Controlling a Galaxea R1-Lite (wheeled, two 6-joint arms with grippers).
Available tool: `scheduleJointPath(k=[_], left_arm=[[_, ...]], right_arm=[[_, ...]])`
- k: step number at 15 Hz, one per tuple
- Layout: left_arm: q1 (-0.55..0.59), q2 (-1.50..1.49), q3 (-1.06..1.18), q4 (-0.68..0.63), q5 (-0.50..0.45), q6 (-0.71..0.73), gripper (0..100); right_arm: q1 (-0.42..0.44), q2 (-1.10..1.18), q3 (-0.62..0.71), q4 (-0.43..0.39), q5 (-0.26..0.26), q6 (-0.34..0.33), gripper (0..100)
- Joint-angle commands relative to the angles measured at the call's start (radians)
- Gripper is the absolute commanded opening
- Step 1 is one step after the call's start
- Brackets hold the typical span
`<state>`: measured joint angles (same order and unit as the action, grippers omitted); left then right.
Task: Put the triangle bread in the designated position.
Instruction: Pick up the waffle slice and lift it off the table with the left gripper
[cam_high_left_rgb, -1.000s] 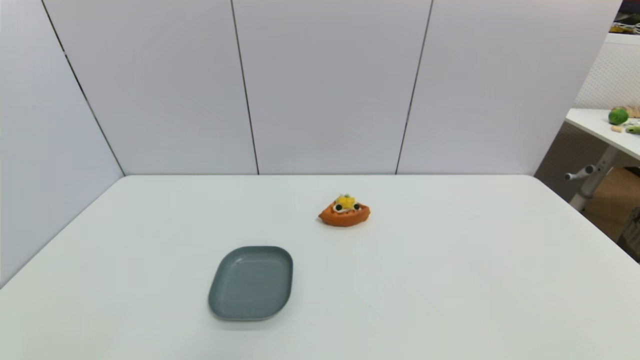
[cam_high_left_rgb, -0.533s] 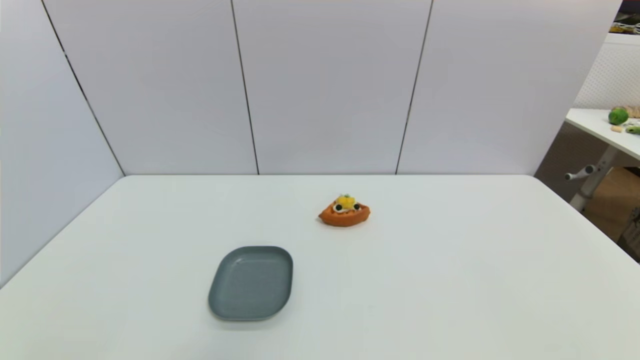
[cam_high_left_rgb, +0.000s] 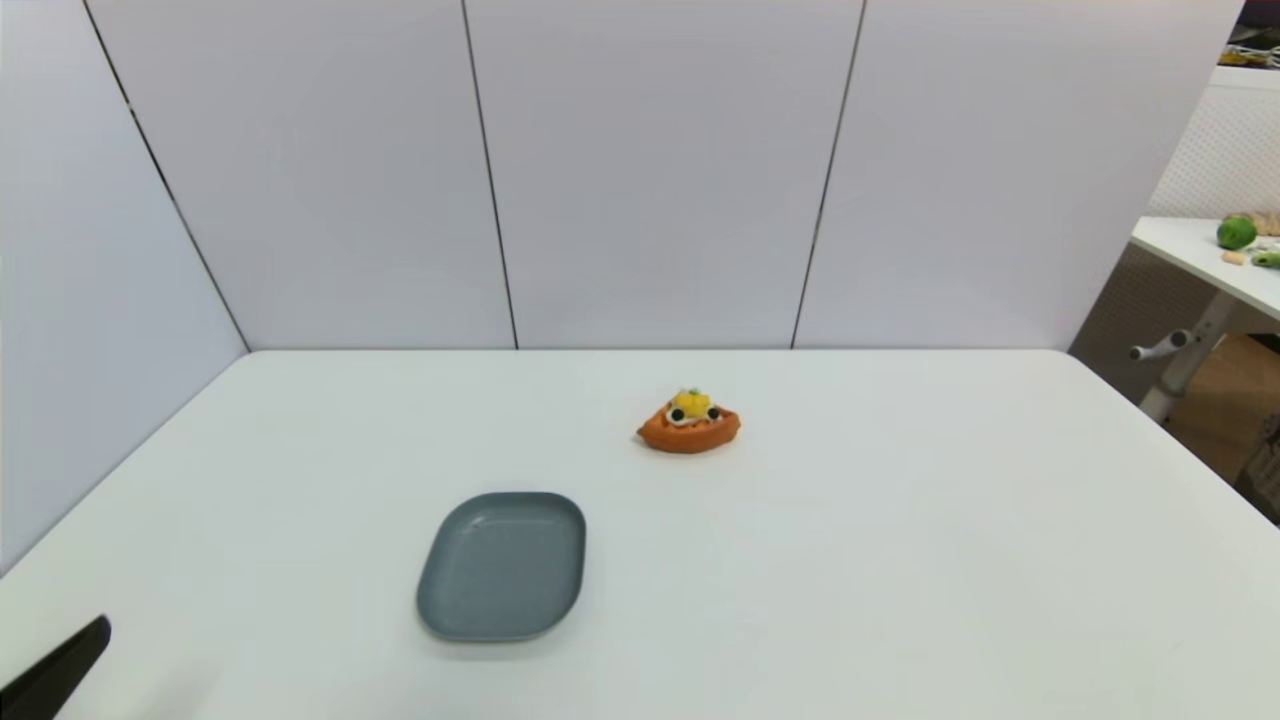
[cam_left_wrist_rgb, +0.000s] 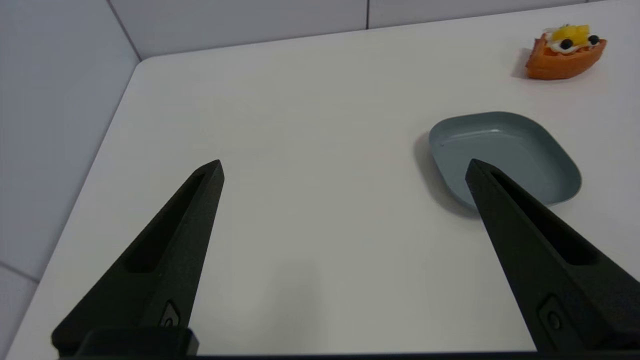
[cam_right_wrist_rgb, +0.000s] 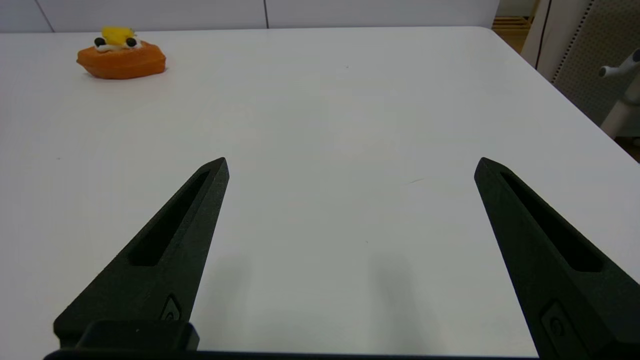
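Left gripper (cam_left_wrist_rgb: 345, 167) newly at near-left corner, spread wide, triangle bread (cam_high_left_rgb: 689, 423) unmoved

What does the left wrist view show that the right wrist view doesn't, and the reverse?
Only the left wrist view shows the grey plate, empty, on the white table, and the left gripper with fingers spread. Only the right wrist view shows the right gripper, also open, and the table's right-hand edge with a white stand beyond. Both show the triangle bread lying on bare tabletop, far from either gripper.
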<state>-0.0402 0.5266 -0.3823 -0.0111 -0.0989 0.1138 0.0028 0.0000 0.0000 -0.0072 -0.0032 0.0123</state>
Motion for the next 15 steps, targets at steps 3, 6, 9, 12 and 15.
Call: scheduleJointPath(k=[3, 6, 9, 12, 15], left_arm=[[-0.290, 0.880, -0.638, -0.003, -0.209, 0.360, 100], [-0.405, 1.145, -0.826, -0.006, -0.257, 0.363, 100], [-0.474, 1.372, -0.997, -0.010, -0.323, 0.359, 100], [-0.498, 1.506, -1.060, -0.023, -0.364, 0.357, 100], [-0.506, 1.593, -1.080, -0.053, -0.366, 0.320, 100]], right_arm=[[0.000, 0.002, 0.002, 0.000, 0.000, 0.000, 100], [0.000, 0.002, 0.002, 0.000, 0.000, 0.000, 100], [0.000, 0.002, 0.002, 0.000, 0.000, 0.000, 100], [0.000, 0.000, 0.002, 0.000, 0.000, 0.000, 100], [0.000, 0.002, 0.002, 0.000, 0.000, 0.000, 100]])
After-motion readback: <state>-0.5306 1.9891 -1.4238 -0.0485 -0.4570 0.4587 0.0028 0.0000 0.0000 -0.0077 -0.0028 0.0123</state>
